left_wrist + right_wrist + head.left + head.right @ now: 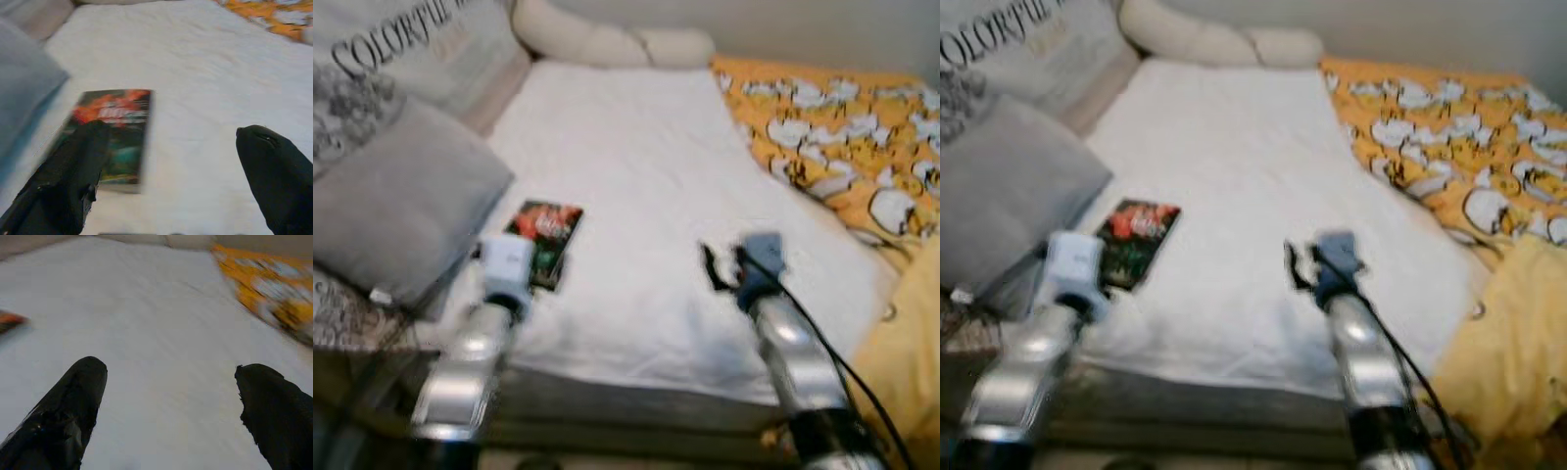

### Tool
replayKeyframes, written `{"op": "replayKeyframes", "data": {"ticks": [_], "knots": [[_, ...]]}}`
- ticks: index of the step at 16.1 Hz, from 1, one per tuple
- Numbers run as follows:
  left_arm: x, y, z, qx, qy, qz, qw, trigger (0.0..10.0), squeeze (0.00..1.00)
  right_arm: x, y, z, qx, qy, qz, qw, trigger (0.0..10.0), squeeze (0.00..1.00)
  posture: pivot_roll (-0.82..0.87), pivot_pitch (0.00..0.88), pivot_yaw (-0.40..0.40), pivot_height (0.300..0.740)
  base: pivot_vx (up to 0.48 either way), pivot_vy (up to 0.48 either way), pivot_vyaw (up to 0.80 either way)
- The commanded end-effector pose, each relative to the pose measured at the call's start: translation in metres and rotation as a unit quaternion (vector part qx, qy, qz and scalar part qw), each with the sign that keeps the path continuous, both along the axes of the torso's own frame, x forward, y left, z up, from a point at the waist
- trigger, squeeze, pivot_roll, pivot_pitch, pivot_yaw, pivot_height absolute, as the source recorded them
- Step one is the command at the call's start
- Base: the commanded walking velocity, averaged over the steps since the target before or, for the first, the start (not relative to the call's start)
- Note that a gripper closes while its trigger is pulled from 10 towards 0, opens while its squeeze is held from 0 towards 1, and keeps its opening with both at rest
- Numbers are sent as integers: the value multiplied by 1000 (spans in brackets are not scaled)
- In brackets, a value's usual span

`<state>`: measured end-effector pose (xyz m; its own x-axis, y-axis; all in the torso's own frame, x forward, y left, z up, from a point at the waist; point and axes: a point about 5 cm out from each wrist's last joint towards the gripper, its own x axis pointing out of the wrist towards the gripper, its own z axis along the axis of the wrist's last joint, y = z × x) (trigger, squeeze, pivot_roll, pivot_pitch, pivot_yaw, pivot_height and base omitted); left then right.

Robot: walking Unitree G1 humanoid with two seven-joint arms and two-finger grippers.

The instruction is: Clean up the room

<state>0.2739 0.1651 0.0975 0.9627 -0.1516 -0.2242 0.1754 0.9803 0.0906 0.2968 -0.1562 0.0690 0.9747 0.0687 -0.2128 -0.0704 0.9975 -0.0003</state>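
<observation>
Grippers over white-sheeted bed (636,166).
Dark paperback book with red cover art (545,242) lies near the bed's left edge, under the spread left gripper (171,181); right gripper (171,411) spread, empty.

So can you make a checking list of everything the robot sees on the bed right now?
Surface: white sheet spread over the bed, mostly bare.
Job's things: book with a red and dark cover, lying flat near the bed's left edge, beside the grey pillow.
Clutter: yellow patterned blanket bunched along the right side; a printed cushion and a cream bolster at the head.
Grippers: left gripper open, held just short of the book; right gripper open, above bare sheet.
Cables: black cable running along the right arm.
Surroundings: pale wall behind the bed; pictures blurred.
</observation>
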Motion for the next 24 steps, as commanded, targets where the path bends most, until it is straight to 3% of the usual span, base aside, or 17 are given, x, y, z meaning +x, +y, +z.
{"op": "replayKeyframes", "data": {"ticks": [1, 11, 13, 14, 15, 18, 24], "knots": [[4, 6, 7, 7, -15, 7, 1000, 10000, 196, 5, 5, 10, 9, -20, -1, 1000, 10000, 1000, 21, 0, -29, 740, 0, -364, 0], [11, 9, 13, 2, -26, 15, 1000, 10000, 180, 13, 6, 11, 5, -11, -17, 1000, 10000, 1000, 45, 0, -23, 740, 0, -315, 0], [14, 8, 16, 1, -31, 12, 999, 10000, 196, 14, 13, 11, -3, -7, 8, 1000, 10000, 1000, 43, 0, -18, 740, 0, 0, 0], [15, 6, 17, -6, -33, 3, 999, 10000, 200, 15, 16, 12, -11, -7, 20, 1000, 10000, 588, 43, 0, -18, 740, 0, 0, 0], [15, 3, 19, -6, -38, -7, 999, 10000, 212, 15, 19, 12, -13, -8, 25, 1000, 10000, 0, 43, 0, -17, 740, 0, 0, 0], [15, 2, 18, -4, -35, -10, 999, 10000, 216, 16, 21, 12, 2, -2, 35, 999, 10000, 0, 43, 0, -17, 740, 0, 0, 0], [15, 6, 18, -12, -34, -5, 999, 10000, 220, 15, 19, 11, -11, 0, 33, 999, 10000, 0, 43, 0, -19, 740, 223, 0, -465]]}}
